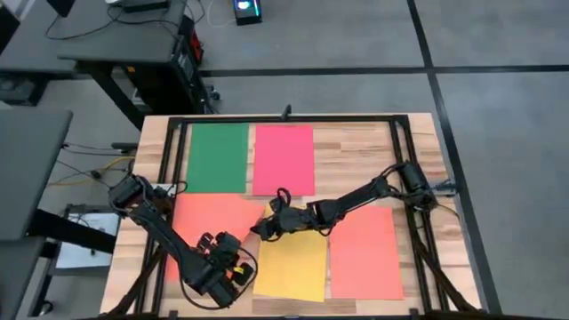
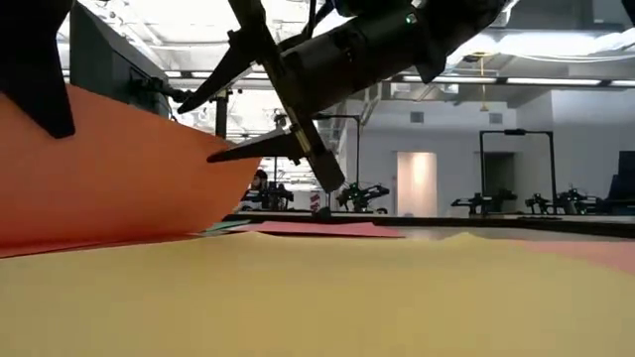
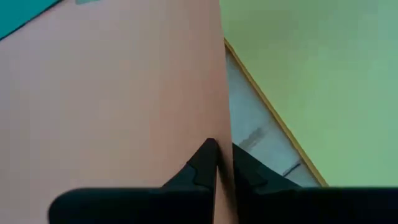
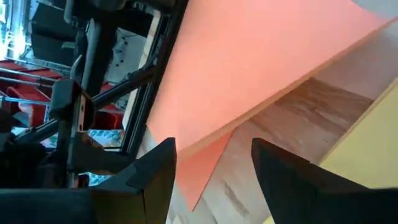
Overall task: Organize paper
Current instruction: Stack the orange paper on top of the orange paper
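While your left tool point(image 3: 222, 163) has its fingers pinched on the right edge of the orange sheet point(image 1: 209, 222), lifting that edge off the worktop point(image 1: 356, 147), keep the pinch firm and the lift low so the paper bows rather than creases. Your right tool point(image 1: 267, 227) hovers with fingers spread wide and empty over that sheet's far corner, just beside the yellow sheet point(image 1: 292, 265). Bring it down squarely over the raised edge before closing, so both tools share the load. Judging by the layout, the green sheet point(image 1: 218, 158) and pink-red sheet point(image 1: 284, 159) lie flat side by side at the back, and a second orange sheet point(image 1: 364, 253) lies at the right, so steer the held sheet clear of the yellow one.
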Robot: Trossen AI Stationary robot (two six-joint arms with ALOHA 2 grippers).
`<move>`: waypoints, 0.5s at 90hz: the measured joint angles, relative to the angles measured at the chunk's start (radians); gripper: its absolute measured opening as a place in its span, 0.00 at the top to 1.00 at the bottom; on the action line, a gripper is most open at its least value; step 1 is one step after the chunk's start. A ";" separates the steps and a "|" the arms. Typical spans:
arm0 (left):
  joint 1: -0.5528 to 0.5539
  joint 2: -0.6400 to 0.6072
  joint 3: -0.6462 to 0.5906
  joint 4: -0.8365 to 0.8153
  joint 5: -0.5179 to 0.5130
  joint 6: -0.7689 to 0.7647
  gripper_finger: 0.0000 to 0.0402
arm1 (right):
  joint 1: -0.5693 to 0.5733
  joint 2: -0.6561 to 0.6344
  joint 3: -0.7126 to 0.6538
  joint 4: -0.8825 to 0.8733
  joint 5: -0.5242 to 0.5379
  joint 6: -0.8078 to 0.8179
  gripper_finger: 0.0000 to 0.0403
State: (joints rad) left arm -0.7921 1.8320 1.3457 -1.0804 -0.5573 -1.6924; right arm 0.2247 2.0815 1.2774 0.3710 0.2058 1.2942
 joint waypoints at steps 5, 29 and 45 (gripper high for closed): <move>0.000 0.000 0.000 0.013 -0.004 0.009 1.00 | -0.007 0.000 0.000 0.000 0.000 0.000 0.51; 0.002 0.000 0.000 0.030 -0.032 0.025 1.00 | -0.032 0.000 0.000 -0.021 0.000 -0.009 0.57; 0.002 0.000 0.000 0.030 -0.048 0.025 1.00 | -0.033 0.000 0.000 -0.027 0.000 -0.020 0.75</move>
State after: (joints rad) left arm -0.7906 1.8320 1.3453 -1.0508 -0.6053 -1.6673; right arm 0.1921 2.0815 1.2774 0.3441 0.2055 1.2743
